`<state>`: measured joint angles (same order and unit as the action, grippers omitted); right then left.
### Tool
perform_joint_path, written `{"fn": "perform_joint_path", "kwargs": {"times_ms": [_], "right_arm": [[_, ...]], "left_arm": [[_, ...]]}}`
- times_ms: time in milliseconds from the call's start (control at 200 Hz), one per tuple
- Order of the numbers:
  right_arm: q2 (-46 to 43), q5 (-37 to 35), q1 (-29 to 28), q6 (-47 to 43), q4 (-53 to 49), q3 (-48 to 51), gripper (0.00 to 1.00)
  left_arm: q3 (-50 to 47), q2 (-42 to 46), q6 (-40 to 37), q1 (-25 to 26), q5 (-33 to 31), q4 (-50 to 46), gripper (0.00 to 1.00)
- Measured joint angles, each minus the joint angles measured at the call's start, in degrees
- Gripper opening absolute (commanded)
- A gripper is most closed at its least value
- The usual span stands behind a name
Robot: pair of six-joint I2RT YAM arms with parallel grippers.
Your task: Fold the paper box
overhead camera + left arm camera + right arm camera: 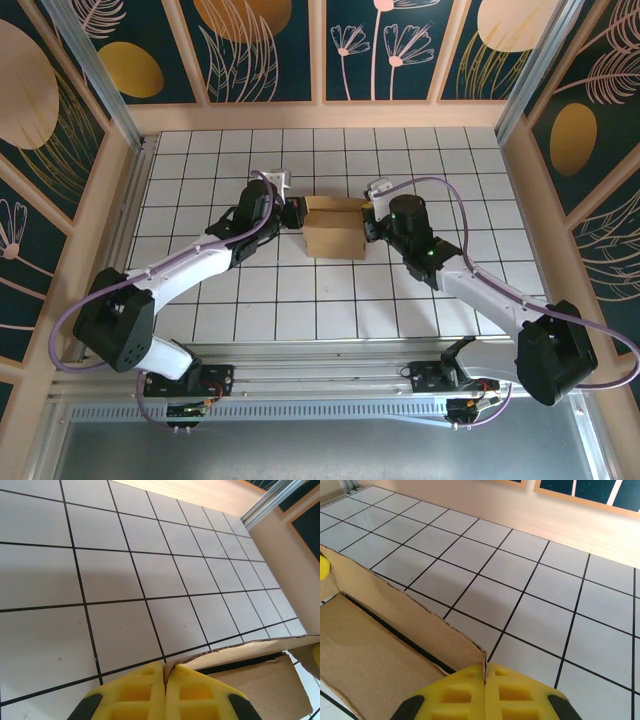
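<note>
Brown paper box (335, 228) mid-table, left claw (165, 672) closed on its left edge, right claw (485, 672) closed on its right edge.

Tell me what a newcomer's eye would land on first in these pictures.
The brown paper box stands half-formed at the middle of the white tiled table, an arm reaching in from each side. The left arm has its yellow jaws shut on the box's left corner, the right arm its jaws shut on the right wall's end. Dark panels with gold leaf prints ring the table.
</note>
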<state>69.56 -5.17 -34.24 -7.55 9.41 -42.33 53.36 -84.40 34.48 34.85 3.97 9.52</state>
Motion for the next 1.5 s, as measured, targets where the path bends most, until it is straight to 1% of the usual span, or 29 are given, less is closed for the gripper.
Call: {"fn": "perform_joint_path", "kwargs": {"times_ms": [110, 215, 270, 325, 425, 496, 581, 706, 761, 886, 961, 1106, 1196, 1356, 1402, 1502], "right_arm": [[-0.55, -0.07, -0.15, -0.02, 1.6, 1.25, 0.04], [-1.22, -0.68, -0.33, 0.2, 2.62, 2.56, 0.07], [-1.38, -0.92, -0.39, 0.72, 2.84, 2.89, 0.12], [-1.44, -1.07, -0.68, 1.53, 3.02, 3.08, 0.18], [-1.55, -1.64, -1.97, 3.02, 3.39, 3.61, 0.22], [-1.7, -2.08, -2.64, 4.28, 3.76, 3.85, 0.3], [-1.7, -2.08, -3.34, 6.01, 3.65, 3.89, 0.36], [-2.29, -1.2, -3.69, 9.07, 1.55, 3.87, 0.56], [-2.97, -0.42, -3.76, 9.84, -0.31, 3.74, 0.62], [-5.62, 1.64, -3.56, 11.45, -5.86, 2.08, 0.67], [-6.95, 2.86, -2.78, 12.09, -8.7, 0.74, 0.77], [-9.75, 5.66, 1.03, 12.59, -14.12, -1.25, 0.89], [-11.8, 7.43, 3.69, 12.09, -16.35, -1.68, 0.91], [-14.16, 11.15, 8.57, 11.98, -18.1, -1.68, 0.91], [-14.12, 12.26, 9.2, 11.98, -18.12, -1.68, 0.9], [-13.0, 14.91, 10.21, 12.61, -17.4, -1.66, 0.84]], "left_arm": [[-1.7, 0.33, 1.88, 0.15, 0.0, 2.84, 0.0], [-2.69, 0.7, 2.73, 0.66, -0.17, 4.26, 0.0], [-3.26, 1.09, 3.17, 0.96, -0.39, 4.61, 0.0], [-3.85, 1.55, 3.43, 1.22, -0.79, 4.96, 0.0], [-5.03, 2.45, 4.02, 1.73, -1.75, 5.55, 0.0], [-5.86, 3.02, 4.55, 1.95, -2.21, 6.08, 0.0], [-6.69, 3.48, 4.83, 2.27, -2.86, 6.93, 0.0], [-7.13, 3.85, 4.66, 2.84, -3.39, 6.88, 0.0], [-7.15, 3.85, 4.26, 3.13, -3.5, 6.75, 0.0], [-6.91, 3.89, 2.62, 3.43, -4.55, 5.99, 0.0], [-6.78, 3.89, 1.73, 3.43, -4.74, 4.83, 0.0], [-4.63, 3.89, -0.72, 3.45, -5.42, 1.75, 0.0], [-3.26, 3.89, -2.21, 3.54, -6.01, 0.07, 0.0], [-0.44, 3.89, -4.35, 3.52, -5.99, -2.08, 0.0], [0.11, 3.87, -4.74, 3.54, -5.95, -2.14, 0.0], [0.72, 3.52, -5.4, 3.52, -5.9, -2.43, 0.0]]}}
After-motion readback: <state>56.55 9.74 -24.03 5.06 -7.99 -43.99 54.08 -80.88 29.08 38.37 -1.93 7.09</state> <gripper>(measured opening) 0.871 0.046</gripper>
